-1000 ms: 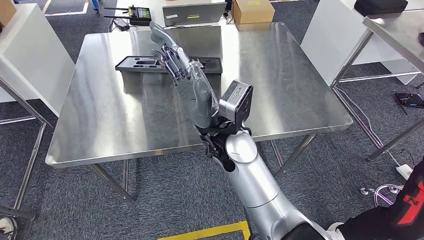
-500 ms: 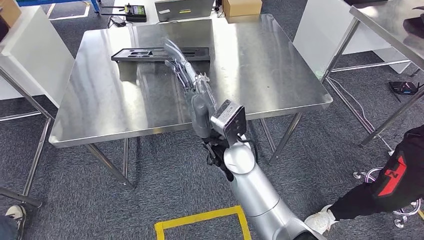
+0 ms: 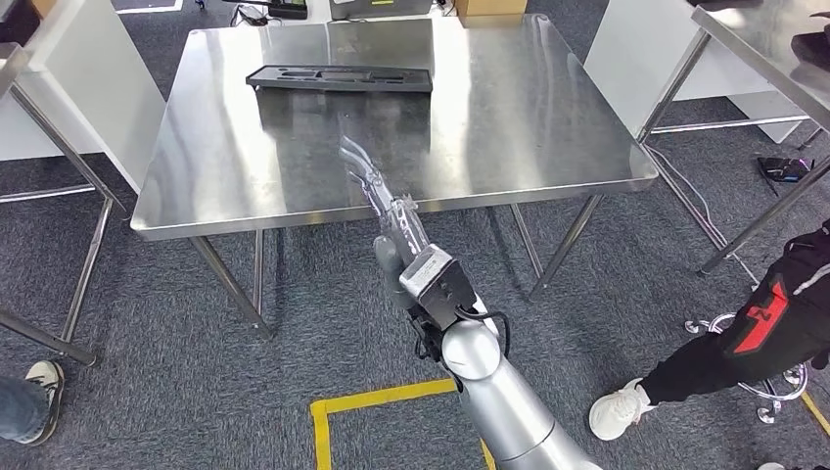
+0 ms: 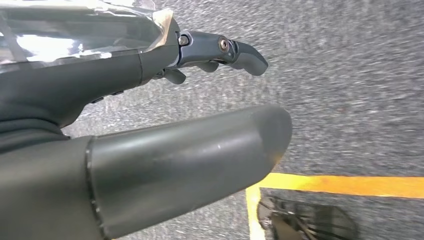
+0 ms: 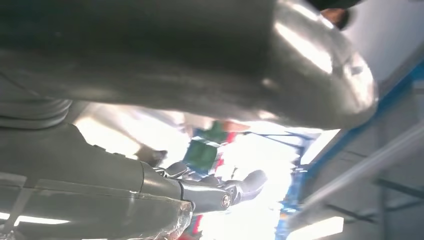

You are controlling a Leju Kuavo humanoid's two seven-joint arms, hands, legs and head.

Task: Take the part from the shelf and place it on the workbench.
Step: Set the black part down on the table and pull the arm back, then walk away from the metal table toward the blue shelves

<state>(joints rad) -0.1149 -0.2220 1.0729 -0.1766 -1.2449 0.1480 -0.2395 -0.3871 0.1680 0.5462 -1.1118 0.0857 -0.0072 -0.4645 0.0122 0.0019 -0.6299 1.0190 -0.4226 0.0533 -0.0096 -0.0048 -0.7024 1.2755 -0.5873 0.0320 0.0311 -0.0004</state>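
Two hands show, each holding nothing. From the head view the right hand (image 3: 377, 191) reaches forward on its silver arm (image 3: 489, 392), its fingers (image 3: 354, 157) stretched out straight and together over the near edge of the square stainless-steel bench (image 3: 548, 127). It is blurred, and clear plastic film wraps the back of it. In the right wrist view the thick grey thumb (image 5: 210, 55) and the darker fingers (image 5: 235, 190) stand apart with nothing between them, against bright, washed-out surroundings.

In the left wrist view the left hand (image 4: 150, 100) hangs over grey carpet floor (image 4: 350, 75), thumb and dark fingers (image 4: 235, 50) extended and apart, gripping nothing. A yellow tape line (image 4: 340, 184) runs across the carpet beneath it.

On the far part of the bench lies the long, flat black moulded part (image 3: 341, 78), with shaped recesses in its top, lying flat, parallel to the far edge and well apart from the right hand. Beyond the bench, at the picture's top edge, sit a brown cardboard box (image 3: 487, 6) and a grey laptop (image 3: 382, 8).

At the lower right a person's leg in black trousers with a red mark (image 3: 754, 333) ends in a white shoe (image 3: 619, 411). Another shoe (image 3: 39, 384) shows at the lower left. A yellow tape corner (image 3: 338, 406) marks the carpet near the arm.
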